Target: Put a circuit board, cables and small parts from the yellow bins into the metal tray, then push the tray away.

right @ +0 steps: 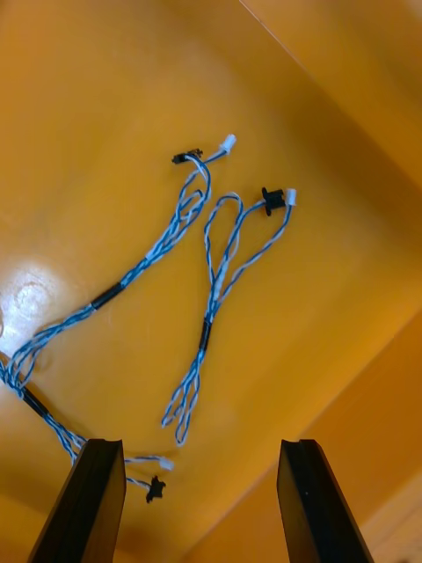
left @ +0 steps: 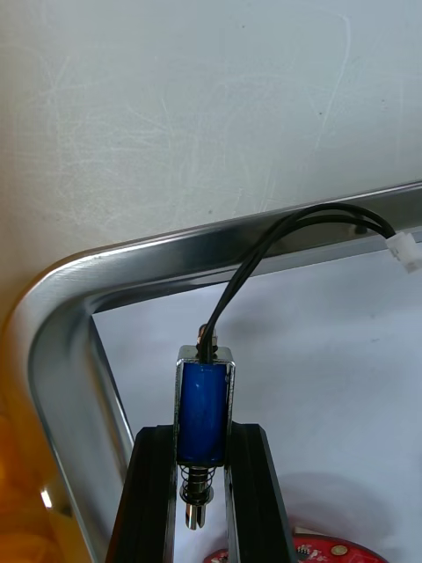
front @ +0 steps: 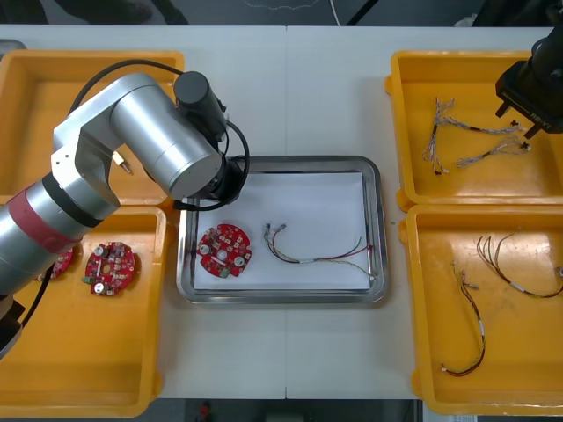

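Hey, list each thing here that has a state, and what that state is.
Left tool: shut on the small metal part, over the metal tray's corner.
Right tool: open, above the blue and white cables in a yellow bin.
Metal tray: white inside, holding a circuit board and a thin cable.

Bright even light; glare on the yellow bin and metal tray.
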